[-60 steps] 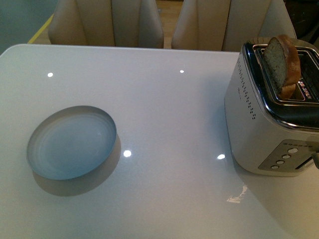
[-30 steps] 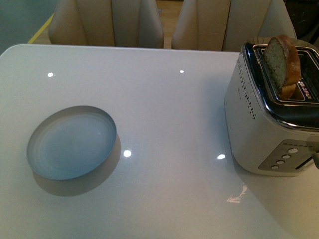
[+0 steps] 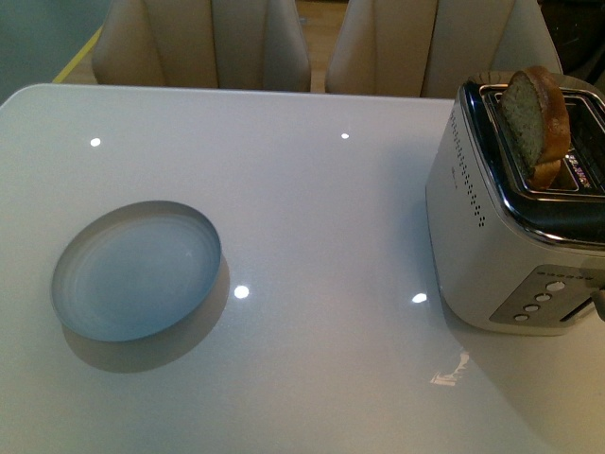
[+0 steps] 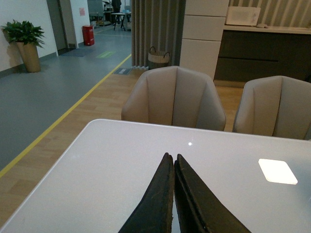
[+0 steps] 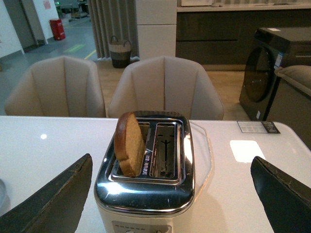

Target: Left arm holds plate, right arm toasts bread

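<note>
The pale blue-grey plate (image 3: 137, 270) lies empty on the left of the white table, with no gripper touching it in the front view. A slice of brown bread (image 3: 536, 123) stands upright in a slot of the silver toaster (image 3: 515, 236), sticking well out of the top. In the right wrist view the bread (image 5: 129, 143) sits in one slot of the toaster (image 5: 146, 194), and my right gripper (image 5: 171, 162) is open, its fingers spread wide to either side of the toaster. My left gripper (image 4: 173, 156) is shut on nothing above bare tabletop. Neither arm shows in the front view.
Two beige chairs (image 3: 203, 43) stand behind the table's far edge. The toaster's buttons (image 3: 537, 301) face the near right corner. A second toaster slot (image 5: 166, 154) is empty. A black appliance (image 5: 265, 68) stands beyond the table on the right.
</note>
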You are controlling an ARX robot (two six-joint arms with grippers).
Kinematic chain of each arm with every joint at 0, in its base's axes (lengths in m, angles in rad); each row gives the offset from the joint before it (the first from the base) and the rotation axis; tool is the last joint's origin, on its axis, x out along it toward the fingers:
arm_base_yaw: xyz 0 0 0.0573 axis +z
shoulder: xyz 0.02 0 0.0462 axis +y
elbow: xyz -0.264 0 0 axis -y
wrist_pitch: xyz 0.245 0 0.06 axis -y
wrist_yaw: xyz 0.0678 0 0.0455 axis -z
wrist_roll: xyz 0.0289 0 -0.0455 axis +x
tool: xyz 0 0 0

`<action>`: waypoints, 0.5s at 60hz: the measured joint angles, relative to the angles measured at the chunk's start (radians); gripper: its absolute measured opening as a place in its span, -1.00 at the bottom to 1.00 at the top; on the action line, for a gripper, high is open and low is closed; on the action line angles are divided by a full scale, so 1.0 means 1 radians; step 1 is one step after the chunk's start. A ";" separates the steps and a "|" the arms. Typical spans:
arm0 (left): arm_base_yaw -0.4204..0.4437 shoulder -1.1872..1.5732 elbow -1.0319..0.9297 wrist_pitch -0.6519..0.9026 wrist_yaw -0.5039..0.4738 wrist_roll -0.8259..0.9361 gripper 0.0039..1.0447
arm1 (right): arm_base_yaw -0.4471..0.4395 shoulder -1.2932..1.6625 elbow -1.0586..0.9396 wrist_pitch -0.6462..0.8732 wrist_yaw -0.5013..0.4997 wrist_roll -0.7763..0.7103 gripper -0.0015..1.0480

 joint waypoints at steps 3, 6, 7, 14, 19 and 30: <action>0.000 0.000 0.000 0.000 0.000 0.000 -0.95 | 0.000 0.000 0.000 0.000 0.000 0.000 0.83; 0.000 0.000 0.000 0.000 0.000 0.000 -0.95 | 0.000 0.000 0.000 0.000 0.000 0.000 0.83; 0.000 0.000 0.000 0.000 0.000 0.000 -0.95 | 0.000 0.000 0.000 0.000 0.000 0.000 0.83; 0.000 0.000 0.000 0.000 0.000 0.000 -0.95 | 0.000 0.000 0.000 0.000 0.000 0.000 0.83; 0.000 0.000 0.000 0.000 0.000 0.000 -0.66 | 0.000 0.000 0.000 0.000 0.000 0.000 0.83; 0.000 0.000 0.000 0.000 0.000 0.000 -0.02 | 0.000 0.000 0.000 0.000 0.000 0.000 0.83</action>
